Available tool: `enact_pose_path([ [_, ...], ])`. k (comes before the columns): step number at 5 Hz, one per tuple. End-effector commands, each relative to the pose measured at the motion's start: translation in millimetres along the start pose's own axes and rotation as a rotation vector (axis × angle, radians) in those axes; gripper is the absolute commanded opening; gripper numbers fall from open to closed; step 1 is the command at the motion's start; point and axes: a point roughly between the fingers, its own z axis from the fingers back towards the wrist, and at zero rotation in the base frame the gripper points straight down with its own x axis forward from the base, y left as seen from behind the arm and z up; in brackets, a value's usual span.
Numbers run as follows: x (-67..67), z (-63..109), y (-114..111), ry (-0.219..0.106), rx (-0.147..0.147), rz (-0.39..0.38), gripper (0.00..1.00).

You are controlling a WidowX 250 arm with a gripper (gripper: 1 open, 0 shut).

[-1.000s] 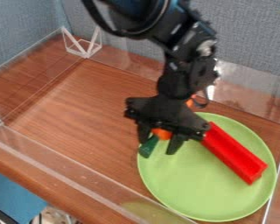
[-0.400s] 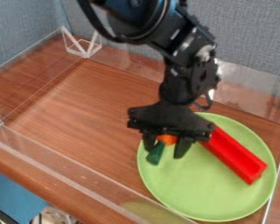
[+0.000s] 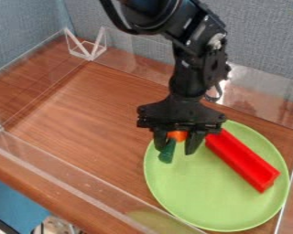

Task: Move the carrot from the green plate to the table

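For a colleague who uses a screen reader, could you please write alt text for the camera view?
A black robot arm's pincer surrounds a small orange toy carrot with a dark green top, over a round light-green plate. A long red rectangular block lies on the plate, which sits on a brown wood-grain table.

Looks like a robotics lab to me: a black robot arm (image 3: 189, 78) reaches over a wood-grain tabletop (image 3: 81, 114) edged with clear acrylic walls (image 3: 81, 183). Grey partition panels (image 3: 277, 37) stand behind it.
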Motion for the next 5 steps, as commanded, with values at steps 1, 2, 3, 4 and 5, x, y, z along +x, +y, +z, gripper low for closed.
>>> enact_pose_path([
  [1, 4.0, 7.0, 3.3, -0.025, -0.029, 0.041, 0.00],
  [2, 2.0, 4.1, 7.2, -0.016, -0.034, 0.067, 0.00],
  [3, 2.7, 6.3, 9.9, -0.008, -0.049, 0.070, 0.00],
  [4, 5.0, 10.9, 13.2, -0.002, -0.069, 0.073, 0.00],
  [5, 13.5, 18.5, 23.7, 0.002, -0.080, 0.116, 0.00],
])
